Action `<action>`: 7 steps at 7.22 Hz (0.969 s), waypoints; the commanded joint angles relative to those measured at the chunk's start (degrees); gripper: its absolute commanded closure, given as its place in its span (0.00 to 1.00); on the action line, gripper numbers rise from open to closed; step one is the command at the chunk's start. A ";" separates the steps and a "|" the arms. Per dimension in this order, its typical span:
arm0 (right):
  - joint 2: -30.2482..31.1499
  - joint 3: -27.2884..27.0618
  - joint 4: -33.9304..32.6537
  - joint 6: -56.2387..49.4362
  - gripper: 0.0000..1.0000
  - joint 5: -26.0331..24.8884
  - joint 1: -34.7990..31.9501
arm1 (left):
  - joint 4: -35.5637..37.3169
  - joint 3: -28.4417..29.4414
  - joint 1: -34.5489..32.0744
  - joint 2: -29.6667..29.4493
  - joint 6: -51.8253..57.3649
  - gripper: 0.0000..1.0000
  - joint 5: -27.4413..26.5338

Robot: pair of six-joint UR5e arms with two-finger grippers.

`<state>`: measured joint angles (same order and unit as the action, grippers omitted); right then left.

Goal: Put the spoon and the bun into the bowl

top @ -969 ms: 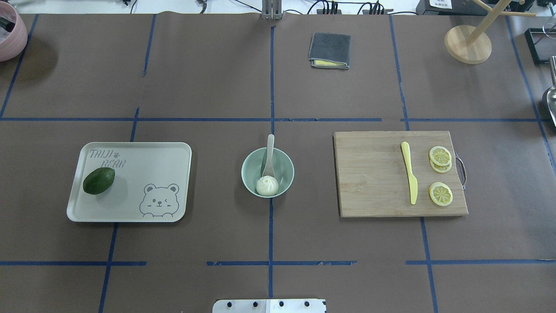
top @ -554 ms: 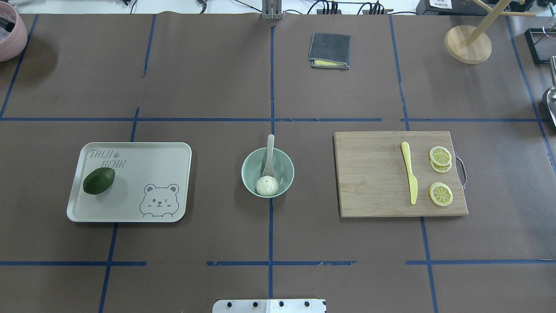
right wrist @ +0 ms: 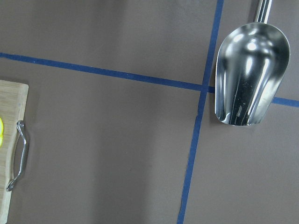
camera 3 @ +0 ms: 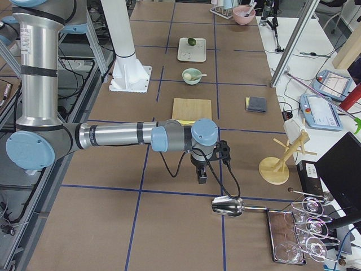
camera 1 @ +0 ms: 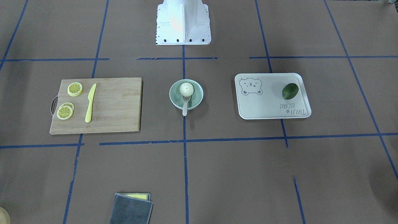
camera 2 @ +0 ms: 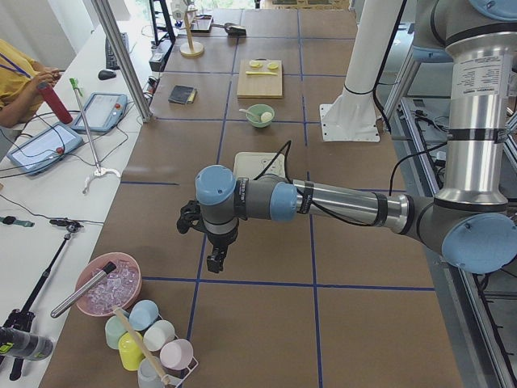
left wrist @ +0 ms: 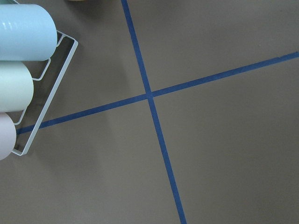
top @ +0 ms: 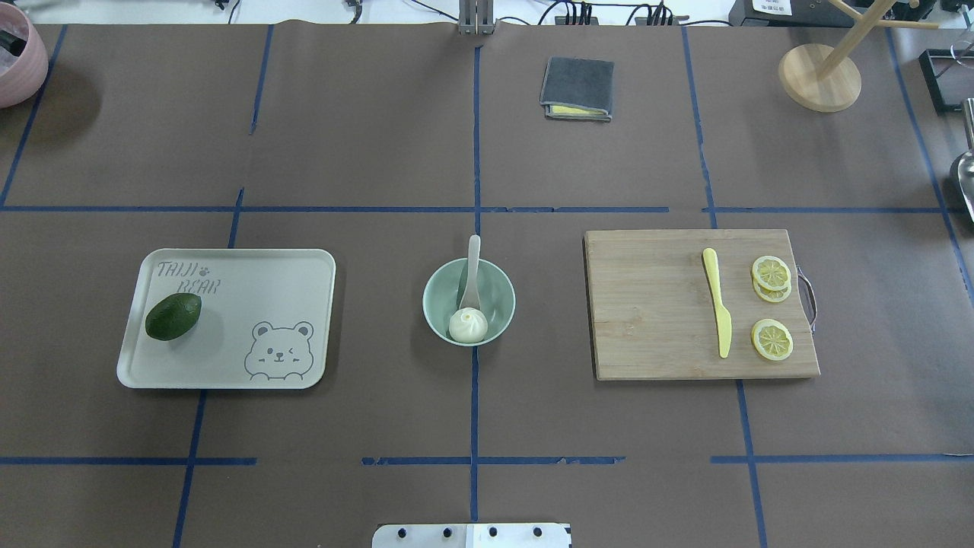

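Far from bowl [top: 437, 301], L gripper [camera 2: 213, 263] & R gripper [camera 3: 201, 177] point straight down, low.

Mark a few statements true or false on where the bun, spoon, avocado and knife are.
The bun sits inside the bowl. True.
The avocado lies on the bear tray. True.
The spoon lies on the bear tray. False: it rests in the bowl, handle sticking out over the rim.
The yellow knife is in the bowl. False: it lies on the cutting board, beside the lemon slices.
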<state>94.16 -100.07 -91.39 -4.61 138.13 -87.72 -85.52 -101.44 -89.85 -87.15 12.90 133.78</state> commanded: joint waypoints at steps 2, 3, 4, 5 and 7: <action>-0.12 -0.04 -0.02 -0.13 0.00 -0.23 0.00 | 0.00 -1.04 0.11 0.49 -0.41 0.00 -0.01; 0.05 -0.04 -0.02 -1.00 0.00 -0.76 0.00 | 0.00 -0.96 0.11 0.23 -0.50 0.00 -0.02; -0.03 -0.21 0.07 -1.36 0.00 -1.37 0.70 | 0.00 -0.70 0.11 -0.03 -0.59 0.00 -0.02; -0.03 0.05 0.07 -2.76 0.00 -1.99 1.75 | 0.00 -0.08 0.11 -0.73 -0.59 0.00 -0.10; -0.47 0.49 0.07 -2.86 0.00 -2.43 2.64 | 0.17 -0.08 0.20 -2.22 -0.68 0.00 -0.19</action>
